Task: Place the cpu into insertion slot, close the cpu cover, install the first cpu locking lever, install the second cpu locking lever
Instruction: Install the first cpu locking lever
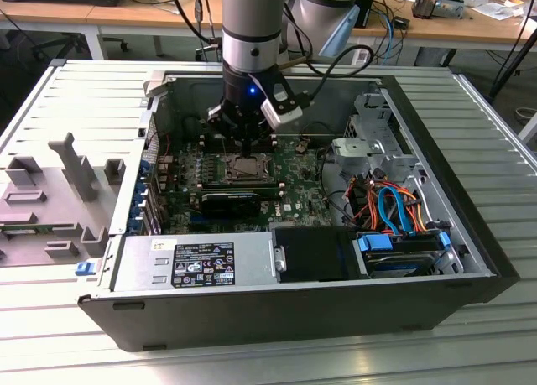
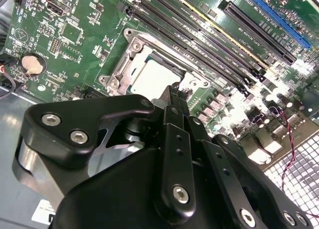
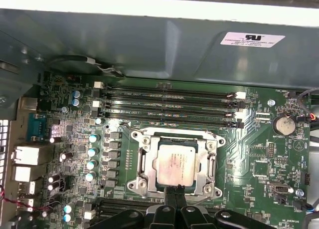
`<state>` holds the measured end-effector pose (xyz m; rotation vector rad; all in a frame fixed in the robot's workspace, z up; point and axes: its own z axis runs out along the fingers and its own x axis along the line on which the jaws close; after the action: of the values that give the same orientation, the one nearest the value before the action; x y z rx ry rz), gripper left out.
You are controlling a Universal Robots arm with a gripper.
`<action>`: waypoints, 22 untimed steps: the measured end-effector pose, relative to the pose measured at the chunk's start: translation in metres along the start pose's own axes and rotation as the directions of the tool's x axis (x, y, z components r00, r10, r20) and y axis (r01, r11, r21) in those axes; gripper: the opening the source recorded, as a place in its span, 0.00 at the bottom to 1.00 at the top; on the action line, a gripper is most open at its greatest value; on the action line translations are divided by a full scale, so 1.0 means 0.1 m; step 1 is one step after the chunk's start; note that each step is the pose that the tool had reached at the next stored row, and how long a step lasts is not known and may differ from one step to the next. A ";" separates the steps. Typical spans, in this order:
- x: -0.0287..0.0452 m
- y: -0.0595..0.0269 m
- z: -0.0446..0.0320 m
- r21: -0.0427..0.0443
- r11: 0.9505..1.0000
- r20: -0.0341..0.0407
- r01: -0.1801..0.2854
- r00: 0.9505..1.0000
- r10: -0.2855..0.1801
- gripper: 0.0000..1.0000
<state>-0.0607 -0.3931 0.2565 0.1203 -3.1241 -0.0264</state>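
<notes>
Gripper (image 3: 175, 190), closed, pointed straight down at the insertion slot (image 3: 143, 161) rim; the cpu (image 3: 175, 163) lay flat, edges parallel to the motherboard (image 3: 259, 164) edges.

The arm (image 1: 252, 33) points straight down, its hand (image 3: 175, 193) closed tight.

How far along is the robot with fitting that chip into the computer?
The cpu already lies in the insertion slot, with the cpu cover apparently down around it. The hand, fingers together, sits at the slot's edge. Whether either locking lever is latched, I cannot tell.
</notes>
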 end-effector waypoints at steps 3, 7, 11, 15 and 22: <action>0.000 0.000 -0.005 0.000 1.000 0.000 0.000 1.000 0.000 0.11; 0.000 0.000 -0.014 0.000 1.000 0.000 0.000 1.000 0.000 0.11; 0.000 0.000 -0.020 0.000 1.000 0.000 0.000 1.000 0.000 0.11; 0.000 0.001 -0.030 0.000 1.000 0.000 0.000 1.000 0.000 0.11; 0.001 0.001 -0.049 0.000 1.000 0.000 0.000 1.000 0.000 0.11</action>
<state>-0.0607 -0.3931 0.2614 0.1204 -3.1240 -0.0262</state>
